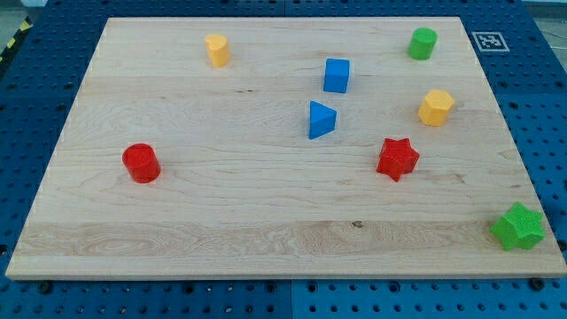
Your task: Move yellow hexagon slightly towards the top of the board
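The yellow hexagon (436,107) lies on the wooden board (266,221) at the view's right, in its upper half. A red star (398,159) lies just below and left of it. A green cylinder (423,42) stands above it near the board's top edge. My tip and the rod do not show anywhere in the view.
A second yellow block (217,50), whose shape is unclear, sits at the top left. A blue cube (337,75) and a blue triangle (322,120) lie near the centre. A red cylinder (141,163) is at the left. A green star (518,226) sits at the bottom right corner.
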`<action>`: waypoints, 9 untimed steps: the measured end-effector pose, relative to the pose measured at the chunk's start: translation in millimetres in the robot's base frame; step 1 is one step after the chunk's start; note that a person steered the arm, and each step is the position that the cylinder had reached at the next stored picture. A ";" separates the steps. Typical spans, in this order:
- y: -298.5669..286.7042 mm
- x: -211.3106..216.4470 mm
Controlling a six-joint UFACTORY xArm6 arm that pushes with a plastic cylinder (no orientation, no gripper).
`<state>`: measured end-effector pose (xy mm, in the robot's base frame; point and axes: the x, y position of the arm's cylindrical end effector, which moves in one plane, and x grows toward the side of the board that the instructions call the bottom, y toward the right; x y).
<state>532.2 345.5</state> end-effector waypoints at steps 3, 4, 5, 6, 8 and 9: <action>-38.2 -97.5; -81.1 -100.8; -95.4 -100.8; -119.6 -100.9; -141.6 -110.8; -150.9 -105.6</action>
<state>426.6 194.5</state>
